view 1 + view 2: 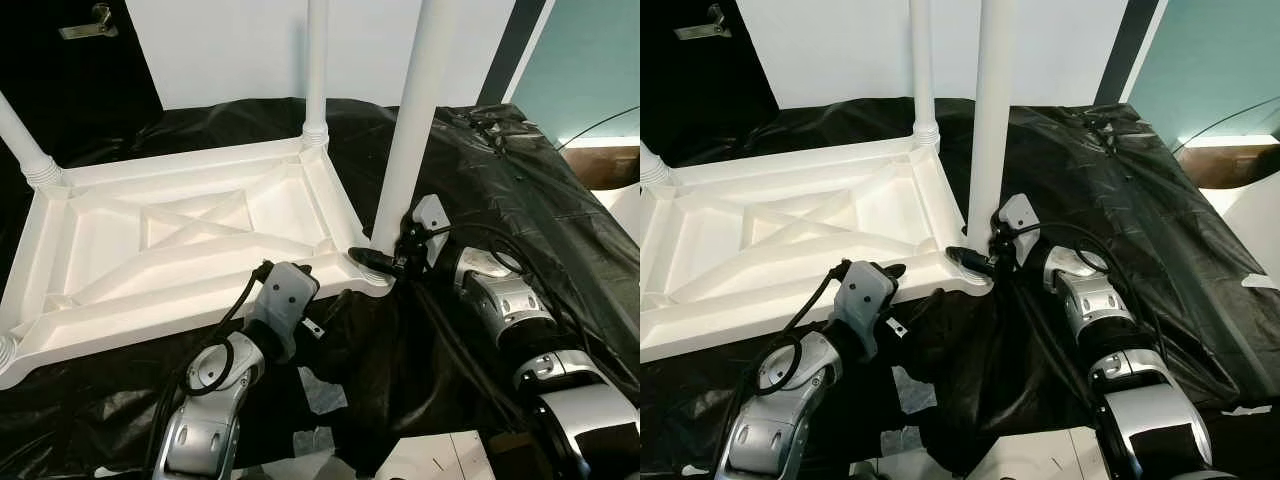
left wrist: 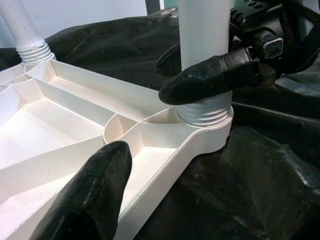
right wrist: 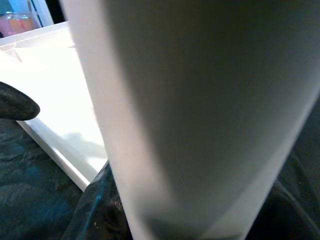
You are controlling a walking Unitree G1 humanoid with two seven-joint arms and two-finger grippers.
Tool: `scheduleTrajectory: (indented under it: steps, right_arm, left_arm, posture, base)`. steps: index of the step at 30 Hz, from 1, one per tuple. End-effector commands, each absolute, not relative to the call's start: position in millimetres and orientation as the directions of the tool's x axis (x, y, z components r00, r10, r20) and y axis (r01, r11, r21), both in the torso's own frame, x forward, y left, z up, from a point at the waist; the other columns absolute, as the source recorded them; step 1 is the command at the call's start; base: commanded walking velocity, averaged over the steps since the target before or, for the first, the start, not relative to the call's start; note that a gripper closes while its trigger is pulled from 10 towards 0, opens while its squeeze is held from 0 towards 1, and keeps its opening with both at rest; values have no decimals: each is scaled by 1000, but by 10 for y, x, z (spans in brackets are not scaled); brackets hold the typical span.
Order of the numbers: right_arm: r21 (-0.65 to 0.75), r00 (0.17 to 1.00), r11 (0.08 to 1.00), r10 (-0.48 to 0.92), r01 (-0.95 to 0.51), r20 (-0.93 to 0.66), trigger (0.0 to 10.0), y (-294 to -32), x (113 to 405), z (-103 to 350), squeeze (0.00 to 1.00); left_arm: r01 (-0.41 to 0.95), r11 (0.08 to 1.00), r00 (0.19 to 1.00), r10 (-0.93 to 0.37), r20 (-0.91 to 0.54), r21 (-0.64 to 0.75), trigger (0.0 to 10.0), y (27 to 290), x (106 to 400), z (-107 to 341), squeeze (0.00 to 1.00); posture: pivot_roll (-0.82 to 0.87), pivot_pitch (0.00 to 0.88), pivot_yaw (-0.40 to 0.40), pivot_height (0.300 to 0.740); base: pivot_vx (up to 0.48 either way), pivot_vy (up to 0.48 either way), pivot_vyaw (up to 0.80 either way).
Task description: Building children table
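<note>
Nearest, at 7 o'clock in the left eye view: left gripper (image 1: 268,268), its fingers (image 2: 95,195) released, one resting on the near rim of the upturned white table top (image 1: 180,250), clamping nothing. At 4 o'clock, the right gripper (image 1: 385,262) is clenched round the base of the near-right leg (image 1: 412,120), just above the ribbed collar (image 2: 204,111) where the leg meets the corner socket; the left wrist view shows one black fingertip (image 2: 210,77) pressed across the leg's front. The table top lies ribs-up on black plastic sheeting (image 1: 500,170), filling centre to 9 o'clock. Farther back, a second leg (image 1: 316,60) stands seated at the far-right corner near 12 o'clock, and a third leg (image 1: 25,145) leans out at the far-left corner, 10 o'clock. Judgement: the step is seating or twisting home the near-right leg. To do it well, keep the leg plumb over the socket, matching the far leg, press down along its axis, and let the left gripper bear on the rim so the top cannot skid on the slick sheeting. Gripping so low gives little leverage against tilt. Whether the collar is fully home I cannot tell.
</note>
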State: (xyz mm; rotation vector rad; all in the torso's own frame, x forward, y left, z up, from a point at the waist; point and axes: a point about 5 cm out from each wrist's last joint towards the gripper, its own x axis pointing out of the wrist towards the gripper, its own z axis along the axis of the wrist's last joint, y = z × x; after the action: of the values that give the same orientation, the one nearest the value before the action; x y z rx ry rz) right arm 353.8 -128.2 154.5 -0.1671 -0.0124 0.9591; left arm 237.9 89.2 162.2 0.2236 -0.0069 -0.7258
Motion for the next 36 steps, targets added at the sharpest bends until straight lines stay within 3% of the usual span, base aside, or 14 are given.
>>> scheduleTrajectory:
  steps: [1, 4, 7, 9, 13, 14, 16, 17, 23, 33, 34, 36]
  right_arm:
    - [-87, 646, 640, 757, -764, -104, 10000, -1289, 3505, 1383, 0]
    - [-85, 723, 718, 683, -691, -107, 10000, -1278, 3497, 1328, 0]
    - [-76, 744, 741, 659, -667, -105, 10000, -1270, 3491, 1312, 0]
    - [-18, 825, 828, 556, -560, -104, 10000, -1211, 3453, 1253, 0]
    - [-2, 847, 851, 521, -524, -105, 10000, -1186, 3436, 1237, 0]
    - [21, 898, 903, 428, -428, -101, 10000, -1125, 3401, 1204, 0]
    - [21, 898, 903, 428, -428, -101, 10000, -1125, 3401, 1204, 0]
    - [44, 932, 937, 349, -346, -101, 10000, -1073, 3370, 1182, 0]
    - [140, 956, 950, 289, -280, -50, 10000, -867, 3267, 1222, 0]
    - [139, 958, 950, 286, -280, -18, 10000, -867, 3251, 1328, 0]
    - [140, 960, 951, 279, -275, -7, 10000, -885, 3251, 1356, 996]
    - [135, 960, 950, 281, -280, 13, 10000, -927, 3259, 1402, 1000]
  left_arm:
    - [571, 793, 817, -574, -55, 213, 10000, 921, 2401, 1627, 0]
    - [579, 787, 811, -582, -57, 214, 10000, 912, 2407, 1623, 0]
    - [581, 785, 810, -584, -58, 214, 10000, 911, 2409, 1622, 0]
    - [587, 781, 806, -589, -61, 215, 10000, 908, 2411, 1615, 0]
    - [588, 780, 805, -590, -62, 215, 10000, 908, 2412, 1613, 0]
    - [589, 779, 804, -591, -63, 213, 10000, 904, 2410, 1610, 0]
    - [589, 779, 804, -591, -63, 213, 10000, 904, 2410, 1610, 0]
    - [589, 779, 804, -591, -63, 212, 10000, 899, 2411, 1610, 0]
    - [587, 783, 807, -588, -64, 204, 10000, 902, 2395, 1593, 0]
    - [583, 781, 809, -583, -73, 223, 10000, 965, 2393, 1603, 0]
    - [584, 778, 808, -585, -73, 230, 10000, 968, 2397, 1616, 0]
    - [586, 776, 806, -588, -70, 234, 10000, 965, 2404, 1639, 0]
  posture:
    - [157, 47, -45, 740]
    - [150, 44, -45, 740]
    - [150, 44, -45, 740]
    - [141, 44, -44, 740]
    - [141, 44, -44, 740]
    - [141, 44, -48, 740]
    - [141, 44, -48, 740]
    - [143, 44, -53, 740]
    - [145, 47, -57, 740]
    - [167, 63, -29, 740]
    - [171, 64, -26, 740]
    - [175, 68, -26, 740]
  base:
    - [0, 0, 0]
    - [0, 0, 0]
    - [0, 0, 0]
    - [0, 0, 0]
    - [0, 0, 0]
    - [0, 0, 0]
    - [0, 0, 0]
    - [0, 0, 0]
    - [0, 0, 0]
    - [0, 0, 0]
    - [0, 0, 0]
    - [0, 0, 0]
